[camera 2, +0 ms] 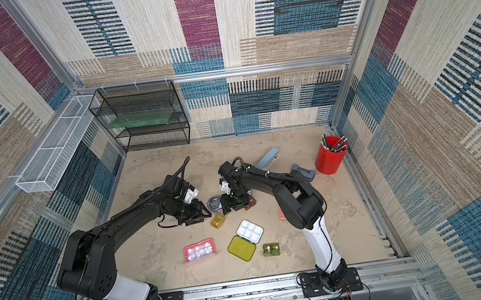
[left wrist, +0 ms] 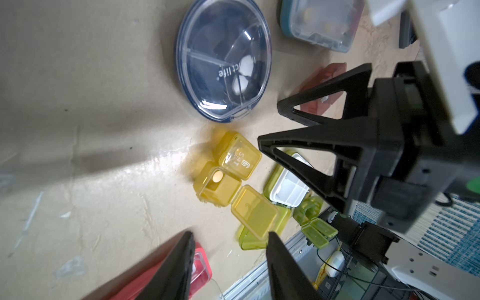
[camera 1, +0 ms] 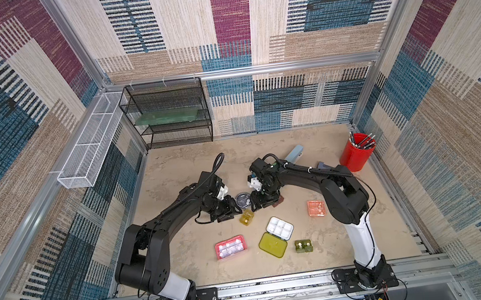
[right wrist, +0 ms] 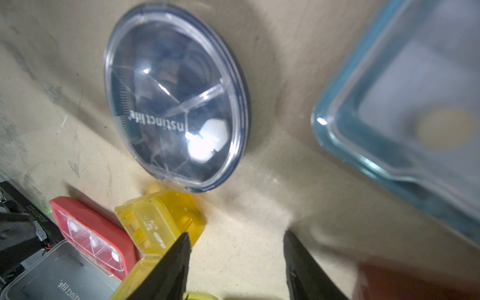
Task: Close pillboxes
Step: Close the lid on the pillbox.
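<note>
Middle of the worktop [camera 1: 175, 176]: the round black pillbox [camera 1: 242, 200], clear lid down, lies between the two arms. The amber pillbox [camera 1: 246, 217] sits just below it in both top views.
Amber pillbox: in the left wrist view one lid is shut. The open flap [left wrist: 254, 211] is hinged out flat, leaving a pill [left wrist: 217, 177] bare in its cell.
Left gripper [left wrist: 230, 232]: fingers parted and empty, tips either side of the open flap.
Right gripper [right wrist: 236, 233]: fingers parted and empty, bare worktop between the tips, near the amber pillbox.
Step in hand: probably folding the open flap shut.
Doing it well: catch the flap's free edge, fold it over the hinge and press straight down until it seats. Brace the light box with the right fingers so it cannot skid.
Lower centre: the yellow-green pillbox [camera 1: 273, 244] lies wide open; the dark green pillbox [camera 1: 303, 245] looks open too.
</note>
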Robot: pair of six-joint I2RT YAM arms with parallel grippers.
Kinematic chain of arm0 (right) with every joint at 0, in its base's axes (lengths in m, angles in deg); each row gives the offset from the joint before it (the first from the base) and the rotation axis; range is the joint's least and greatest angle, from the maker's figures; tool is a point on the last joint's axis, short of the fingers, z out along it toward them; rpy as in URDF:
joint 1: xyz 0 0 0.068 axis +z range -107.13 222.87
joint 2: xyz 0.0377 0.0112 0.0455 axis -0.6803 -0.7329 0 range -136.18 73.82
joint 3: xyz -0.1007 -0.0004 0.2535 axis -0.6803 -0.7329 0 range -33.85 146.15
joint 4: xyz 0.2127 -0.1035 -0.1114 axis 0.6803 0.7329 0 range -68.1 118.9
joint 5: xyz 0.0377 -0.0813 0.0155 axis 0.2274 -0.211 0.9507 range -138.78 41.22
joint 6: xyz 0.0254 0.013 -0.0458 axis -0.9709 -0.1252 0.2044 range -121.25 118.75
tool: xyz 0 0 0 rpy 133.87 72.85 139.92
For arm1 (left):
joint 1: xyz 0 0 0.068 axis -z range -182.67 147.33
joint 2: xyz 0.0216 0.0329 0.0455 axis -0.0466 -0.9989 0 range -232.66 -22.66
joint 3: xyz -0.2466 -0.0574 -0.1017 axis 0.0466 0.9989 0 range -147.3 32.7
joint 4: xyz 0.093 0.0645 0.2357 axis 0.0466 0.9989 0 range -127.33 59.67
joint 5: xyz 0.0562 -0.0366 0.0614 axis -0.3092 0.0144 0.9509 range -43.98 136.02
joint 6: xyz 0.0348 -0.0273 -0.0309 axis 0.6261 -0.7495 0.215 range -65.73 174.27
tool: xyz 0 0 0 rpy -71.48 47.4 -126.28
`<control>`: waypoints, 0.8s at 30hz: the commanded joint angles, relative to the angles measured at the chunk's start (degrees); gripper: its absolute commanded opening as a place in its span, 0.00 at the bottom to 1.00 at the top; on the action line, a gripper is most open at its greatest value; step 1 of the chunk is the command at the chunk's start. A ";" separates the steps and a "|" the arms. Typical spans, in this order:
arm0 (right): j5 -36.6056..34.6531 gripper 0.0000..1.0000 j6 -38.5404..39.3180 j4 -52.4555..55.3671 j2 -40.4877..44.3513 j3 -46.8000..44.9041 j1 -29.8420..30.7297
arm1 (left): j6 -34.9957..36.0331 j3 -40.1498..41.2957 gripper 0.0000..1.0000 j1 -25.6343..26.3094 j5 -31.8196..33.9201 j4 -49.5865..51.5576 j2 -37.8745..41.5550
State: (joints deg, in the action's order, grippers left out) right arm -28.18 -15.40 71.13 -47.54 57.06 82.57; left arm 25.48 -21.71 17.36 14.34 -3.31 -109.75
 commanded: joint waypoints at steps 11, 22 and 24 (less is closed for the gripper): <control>1.88 0.64 -0.22 -0.50 2.01 -0.19 0.59 | 5.99 1.21 0.67 1.50 -1.01 1.57 8.56; 3.00 0.54 -0.67 -0.60 -0.82 3.84 2.46 | 8.64 2.24 0.64 1.85 -0.12 3.71 8.61; 3.47 0.49 -0.52 -0.91 -0.81 3.55 2.62 | 9.09 2.04 0.63 1.85 -0.35 3.76 8.25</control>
State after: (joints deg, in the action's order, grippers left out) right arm -25.84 -16.18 71.09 -48.28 60.51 84.89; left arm 31.99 -19.26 19.20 14.29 -0.30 -101.16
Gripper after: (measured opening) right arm 0.491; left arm 0.636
